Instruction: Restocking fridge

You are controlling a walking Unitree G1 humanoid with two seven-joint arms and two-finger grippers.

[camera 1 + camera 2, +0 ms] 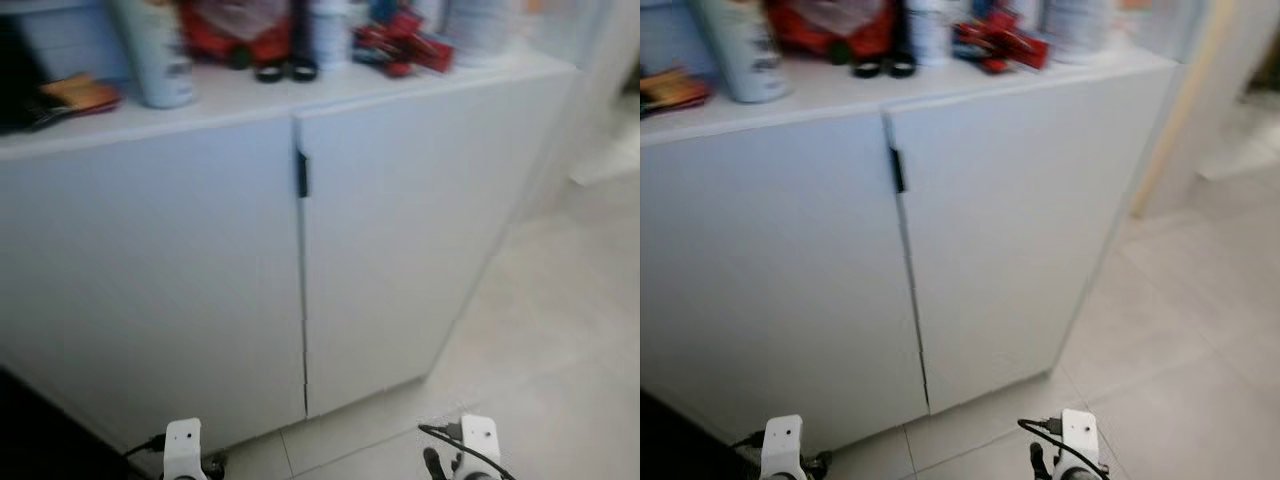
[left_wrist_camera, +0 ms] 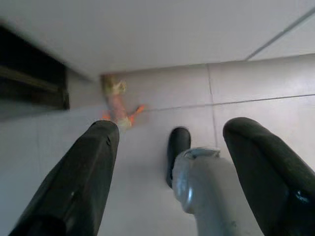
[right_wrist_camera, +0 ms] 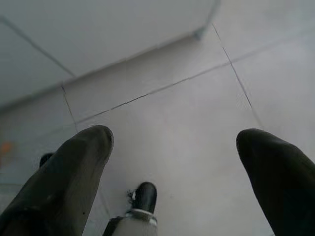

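Observation:
A white two-door cabinet (image 1: 180,280) stands before me, with a small black handle (image 1: 301,173) at the seam between its shut doors. Its top holds a pale bottle (image 1: 155,50), red packets (image 1: 400,42), white containers (image 1: 330,30) and an orange item (image 1: 80,95), all blurred. Both arms hang low, their white wrists at the bottom edge (image 1: 183,450) (image 1: 477,445). My left gripper (image 2: 172,130) is open over the tiled floor with nothing between its fingers. Open and likewise holding nothing, my right gripper (image 3: 174,137) hangs above the floor near the cabinet's base.
Pale tiled floor (image 1: 560,330) stretches to the right of the cabinet toward a bright opening. A small orange and tan object (image 2: 117,105) lies on the floor by the cabinet's foot, near my own foot (image 2: 178,147). A dark gap (image 1: 30,430) lies low on the left.

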